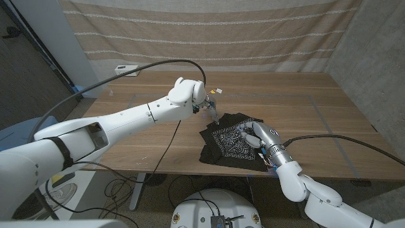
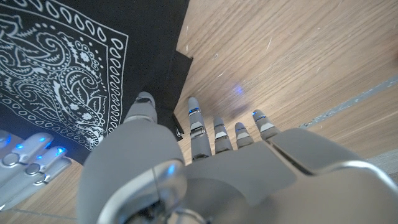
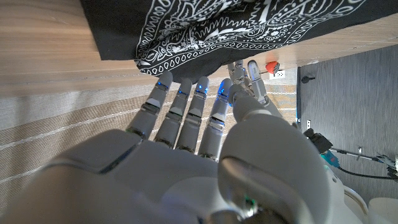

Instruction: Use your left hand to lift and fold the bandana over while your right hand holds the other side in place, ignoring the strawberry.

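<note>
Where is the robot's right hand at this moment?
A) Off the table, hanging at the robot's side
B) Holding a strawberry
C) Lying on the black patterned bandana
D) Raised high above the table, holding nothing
C: in the head view the right hand lies on the black bandana on the wooden table, and its fingers reach the cloth's patterned edge in the right wrist view.

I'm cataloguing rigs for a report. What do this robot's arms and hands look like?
Both arms are glossy white rounded shells; the left arm has a black band near the shoulder and a black cable arcing above it. The right arm has a metallic ribbed wrist and a black cable. The left hand and right hand are grey, with segmented fingers and blue lights glowing at the fingertips.
</note>
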{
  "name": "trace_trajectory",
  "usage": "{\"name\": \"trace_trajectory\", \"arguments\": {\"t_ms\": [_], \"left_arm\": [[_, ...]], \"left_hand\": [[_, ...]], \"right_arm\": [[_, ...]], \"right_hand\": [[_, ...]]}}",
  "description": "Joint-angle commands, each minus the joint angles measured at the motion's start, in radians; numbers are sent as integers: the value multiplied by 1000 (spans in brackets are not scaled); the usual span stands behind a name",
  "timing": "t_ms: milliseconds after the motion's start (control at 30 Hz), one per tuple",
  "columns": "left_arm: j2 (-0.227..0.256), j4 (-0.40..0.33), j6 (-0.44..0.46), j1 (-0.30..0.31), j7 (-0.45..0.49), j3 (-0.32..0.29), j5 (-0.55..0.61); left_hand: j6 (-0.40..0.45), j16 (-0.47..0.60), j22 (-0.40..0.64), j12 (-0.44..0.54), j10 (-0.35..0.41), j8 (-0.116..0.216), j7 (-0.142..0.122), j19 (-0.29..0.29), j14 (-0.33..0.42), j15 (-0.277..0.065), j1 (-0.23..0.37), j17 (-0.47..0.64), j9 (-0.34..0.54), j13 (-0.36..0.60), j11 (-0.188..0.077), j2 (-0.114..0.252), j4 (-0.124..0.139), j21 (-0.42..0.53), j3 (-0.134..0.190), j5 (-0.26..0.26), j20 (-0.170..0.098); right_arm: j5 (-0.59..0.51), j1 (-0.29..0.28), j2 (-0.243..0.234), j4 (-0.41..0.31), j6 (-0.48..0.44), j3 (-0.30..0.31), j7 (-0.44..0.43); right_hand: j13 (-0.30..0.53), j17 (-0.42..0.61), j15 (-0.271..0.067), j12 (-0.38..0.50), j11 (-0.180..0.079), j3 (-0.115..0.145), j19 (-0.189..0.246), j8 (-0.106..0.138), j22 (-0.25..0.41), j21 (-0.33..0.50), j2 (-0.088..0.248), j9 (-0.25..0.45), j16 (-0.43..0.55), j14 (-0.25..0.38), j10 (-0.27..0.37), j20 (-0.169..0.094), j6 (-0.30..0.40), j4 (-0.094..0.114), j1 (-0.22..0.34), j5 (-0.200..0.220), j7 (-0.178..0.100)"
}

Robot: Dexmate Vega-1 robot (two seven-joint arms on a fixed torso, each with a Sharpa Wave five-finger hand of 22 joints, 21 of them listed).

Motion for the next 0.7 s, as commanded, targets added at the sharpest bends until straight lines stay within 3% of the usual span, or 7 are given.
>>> {"name": "trace_trajectory", "arguments": {"t_ms": [33, 167, 267, 367, 567, 700], "left_arm": [[-49, 87, -82, -18, 1, 3, -71], [-55, 113, -116, -16, 14, -14, -121], [-60, 143, -153, -14, 10, -46, -198], [-58, 156, -173, -21, 4, -51, -238], [-52, 182, -204, -30, -3, -72, -325], [-29, 151, -200, -26, 31, -75, -328]], "left_hand": [[28, 6, 5, 1, -2, 1, 9, -3, -3, -2, 14, 2, 4, 3, -4, 10, -10, 0, 9, 5, -1], [71, 10, 6, 8, 14, 12, 20, 3, 0, -5, 27, 1, 4, 2, -8, 18, -16, 2, 19, 4, -3], [156, 17, 5, 20, 43, 34, 27, 20, 20, -10, 52, 0, 5, 0, -11, 29, -26, 8, 37, 3, -8], [218, 18, 5, 26, 65, 49, 57, 34, 33, -7, 71, -1, 7, -1, -9, 36, -30, 13, 52, 6, -7], [305, 23, 5, 41, 116, 69, 89, 49, 60, -5, 91, -2, 9, -3, -12, 41, -31, 20, 70, 11, -5], [408, 25, 3, 49, 161, 112, 113, 72, 86, -11, 113, -3, 32, -4, -18, 36, -35, 27, 85, 12, -7]], "right_arm": [[5, -14, 2, 0, -4, 12, -16], [6, -16, 2, 0, -9, 14, -14], [9, -14, 4, 3, -11, 14, -13], [9, -9, 5, 7, -10, 12, -10], [13, 2, 13, 18, -13, 7, -8], [13, 11, 16, 24, -14, 2, -3]], "right_hand": [[4, 3, -74, -2, 0, 7, 11, -3, 3, -4, -1, 1, -3, 9, 11, -4, 7, -1, -8, 4, 6], [4, 4, -74, -3, 0, 7, 11, -4, 3, -4, -1, 1, -4, 9, 12, -4, 8, -2, -8, 4, 6], [4, 6, -75, -4, 2, 6, 10, -5, 3, -5, 0, 1, -3, 8, 11, -5, 8, -2, -9, 4, 6], [4, 7, -74, -6, 2, 6, 11, -6, 3, -5, 1, 1, -3, 8, 12, -5, 9, -2, -9, 3, 7], [4, 10, -73, -8, 3, 6, 11, -8, 3, -5, 2, 1, -2, 9, 14, -5, 10, -4, -9, 3, 6], [4, 13, -73, -9, 4, 5, 11, -9, 3, -6, 5, 1, 0, 8, 16, -6, 12, -2, -10, 3, 8]]}}
